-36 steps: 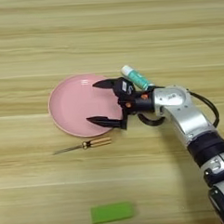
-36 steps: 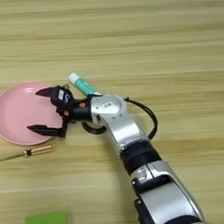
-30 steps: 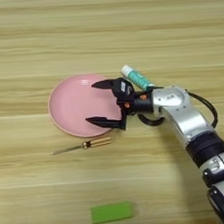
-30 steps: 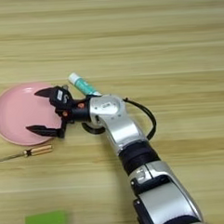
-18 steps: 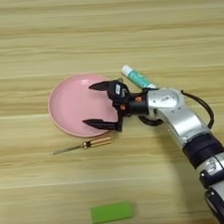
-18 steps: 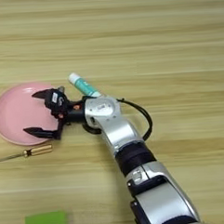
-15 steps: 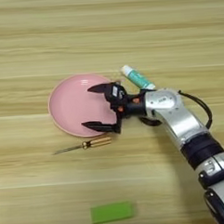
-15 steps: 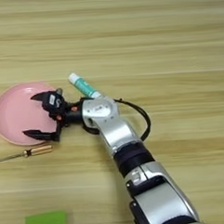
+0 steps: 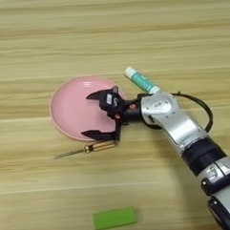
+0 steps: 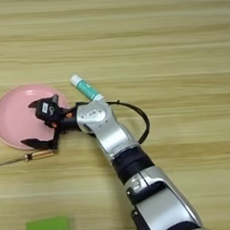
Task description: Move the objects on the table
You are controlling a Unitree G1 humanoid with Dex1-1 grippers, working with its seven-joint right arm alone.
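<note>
The claw (image 9: 92,115) gapes wide over the pink plate's (image 9: 69,112) right half, with the screwdriver (image 9: 87,148) just below the plate.

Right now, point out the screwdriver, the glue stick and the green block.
screwdriver (image 9: 100,146), left eye view, amber handle.
glue stick (image 9: 143,81), left eye view, teal body.
green block (image 9: 114,217), left eye view, centre of top face.

The gripper (image 9: 91,115) covers part of the plate (image 9: 69,109), and the arm (image 9: 177,125) hides the lower end of the glue stick (image 9: 140,80). The arm is cut off at the bottom edge. In the right eye view the screwdriver (image 10: 23,158) tip runs off the left edge.
</note>
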